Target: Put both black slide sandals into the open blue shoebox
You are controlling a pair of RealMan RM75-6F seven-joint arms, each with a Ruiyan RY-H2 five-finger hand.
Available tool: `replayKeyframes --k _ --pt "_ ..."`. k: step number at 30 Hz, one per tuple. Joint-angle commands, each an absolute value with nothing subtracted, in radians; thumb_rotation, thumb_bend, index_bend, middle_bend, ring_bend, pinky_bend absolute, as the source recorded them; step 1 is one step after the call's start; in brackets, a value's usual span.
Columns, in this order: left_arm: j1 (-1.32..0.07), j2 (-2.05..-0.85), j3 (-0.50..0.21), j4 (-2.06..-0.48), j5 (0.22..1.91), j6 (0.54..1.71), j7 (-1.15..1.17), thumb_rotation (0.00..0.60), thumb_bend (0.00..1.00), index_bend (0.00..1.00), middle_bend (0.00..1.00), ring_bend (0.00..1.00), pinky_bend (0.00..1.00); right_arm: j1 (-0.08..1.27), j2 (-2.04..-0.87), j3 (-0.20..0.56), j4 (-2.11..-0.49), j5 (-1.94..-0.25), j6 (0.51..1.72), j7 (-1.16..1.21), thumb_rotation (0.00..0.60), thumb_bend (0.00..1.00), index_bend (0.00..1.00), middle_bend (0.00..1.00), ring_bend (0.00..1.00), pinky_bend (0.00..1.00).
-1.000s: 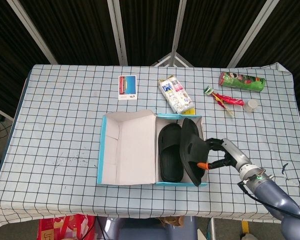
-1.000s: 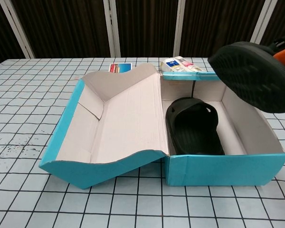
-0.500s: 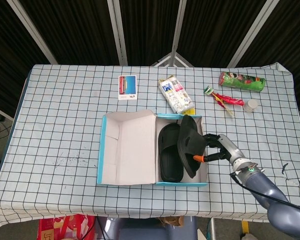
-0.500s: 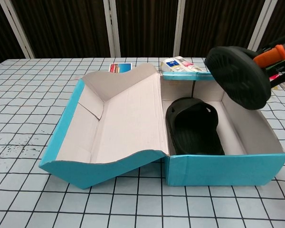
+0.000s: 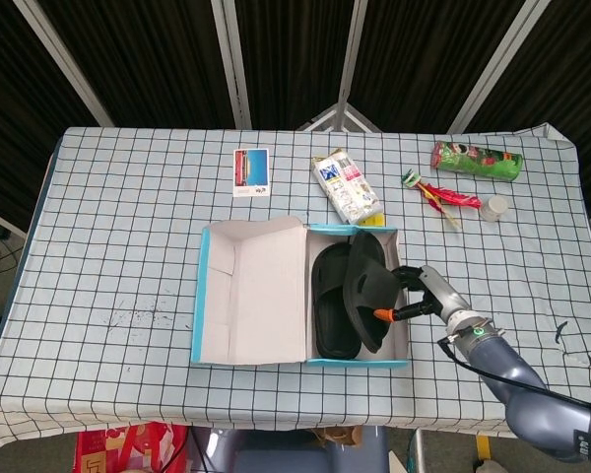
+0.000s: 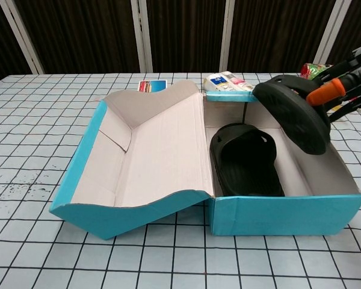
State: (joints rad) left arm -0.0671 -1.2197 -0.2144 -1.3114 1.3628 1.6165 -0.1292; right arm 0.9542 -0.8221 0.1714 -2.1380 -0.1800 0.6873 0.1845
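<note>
Since a second ago, the right hand (image 5: 421,296) has been carrying the second sandal (image 5: 362,294) leftward and lower; that sandal is still hanging over the right half of the shoebox (image 5: 203,325).

Going left to right in the head view: a card (image 5: 251,170) is lying in the upper left part of the table (image 5: 118,227). Below it, the shoebox is sitting near the frame's centre with its lid (image 5: 256,291) folded open to the left. The first sandal (image 5: 333,304) is lying flat, strap up, in the left part of the box's compartment. Just right of it, the second sandal is tilting on edge, sole facing the left in the chest view (image 6: 293,114), with its lower end dipping inside the box. The right hand is gripping it from the right, an orange-tipped finger (image 6: 330,90) pressing against the rim.

Above the box, a snack packet (image 5: 347,187) is lying almost touching the far wall. Further right, a red wrapper (image 5: 443,195), a green can (image 5: 476,161) and a small white cap (image 5: 493,207) are lying along the upper right.

No left hand is showing in either view.
</note>
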Motion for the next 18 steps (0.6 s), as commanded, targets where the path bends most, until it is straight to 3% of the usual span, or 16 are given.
replayKeyframes --k 1,5,10,18 --pt "-0.067 -1.220 -0.215 -1.310 1.361 1.615 -0.131 0.600 0.37 0.07 0.00 0.00 0.10 0.971 -0.842 0.161 -2.132 -0.162 0.707 0.166 0.600 0.61 0.54 0.42 0.41 0.17" --pt "-0.067 -1.219 -0.214 -1.310 1.359 1.608 -0.135 0.600 0.37 0.07 0.00 0.00 0.10 0.993 -0.865 0.151 -2.126 -0.131 0.733 0.140 0.600 0.61 0.54 0.42 0.42 0.17" --pt "-0.069 -1.219 -0.215 -1.307 1.355 1.602 -0.138 0.600 0.37 0.08 0.00 0.00 0.10 1.016 -0.887 0.146 -2.119 -0.088 0.766 0.115 0.600 0.62 0.55 0.42 0.43 0.32" --pt "-0.069 -1.220 -0.215 -1.305 1.354 1.601 -0.139 0.600 0.37 0.07 0.00 0.00 0.10 1.031 -0.910 0.149 -2.109 -0.043 0.787 0.088 0.600 0.62 0.55 0.42 0.43 0.32"
